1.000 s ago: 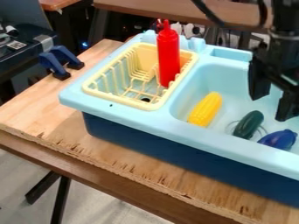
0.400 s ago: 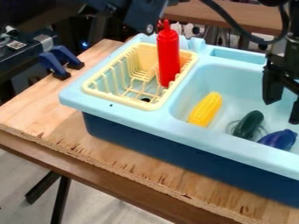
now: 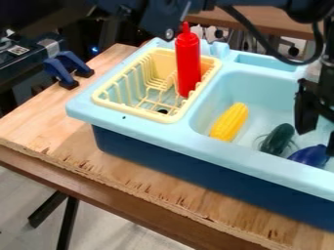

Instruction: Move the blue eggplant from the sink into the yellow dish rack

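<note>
A robotics lab, shown by the toy sink (image 3: 85, 108) below the hand (image 3: 318, 140), its plywood tabletop (image 3: 140, 178), and blue clamps (image 3: 58, 73) and electronics (image 3: 23, 61) well apart from the hand.

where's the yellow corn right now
In the camera view, the yellow corn lies at the left side of the sink basin, just left of the dark green vegetable.

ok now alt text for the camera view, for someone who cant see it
A black robot gripper hangs over the right side of a light blue toy sink holding a yellow corn cob, a dark green vegetable and a purple eggplant. To the left, a red squeeze bottle stands in a pale yellow dish rack.
</note>
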You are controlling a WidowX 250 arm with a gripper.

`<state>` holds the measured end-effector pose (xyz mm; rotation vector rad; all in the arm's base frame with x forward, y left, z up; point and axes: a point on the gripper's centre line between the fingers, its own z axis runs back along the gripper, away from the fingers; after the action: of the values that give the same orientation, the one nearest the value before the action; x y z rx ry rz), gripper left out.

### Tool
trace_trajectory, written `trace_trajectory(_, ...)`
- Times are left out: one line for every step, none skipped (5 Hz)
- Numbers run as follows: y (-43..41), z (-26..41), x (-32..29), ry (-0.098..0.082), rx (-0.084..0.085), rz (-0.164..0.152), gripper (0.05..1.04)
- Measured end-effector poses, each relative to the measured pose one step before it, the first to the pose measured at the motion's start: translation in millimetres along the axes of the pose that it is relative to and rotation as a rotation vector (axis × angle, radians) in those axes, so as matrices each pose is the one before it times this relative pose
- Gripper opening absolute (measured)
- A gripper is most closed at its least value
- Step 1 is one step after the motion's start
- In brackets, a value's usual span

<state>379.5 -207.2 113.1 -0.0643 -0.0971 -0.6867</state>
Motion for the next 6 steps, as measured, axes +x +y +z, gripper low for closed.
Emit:
trace_trajectory(-6.0, 6.7, -7.65, -0.0032, -0.009, -0.0035, 1.005)
trace_trajectory(-0.7, -1.45, -4.62, 0.0173, -0.0065, 0.0029, 1.005)
trace_trajectory(-0.37, -4.65, 1.52, 0.0267, -0.0076, -0.006, 1.005)
trace_trajectory(4.69, -14.86, 0.77, 0.0373, -0.0187, -0.0009, 1.005)
trace_trajectory(1.35, -4.58, -1.37, 0.0192, -0.0044, 0.0145, 0.957)
trace_trajectory(-7.76, -5.27, 2.56, 0.0064, -0.0058, -0.0092, 0.681)
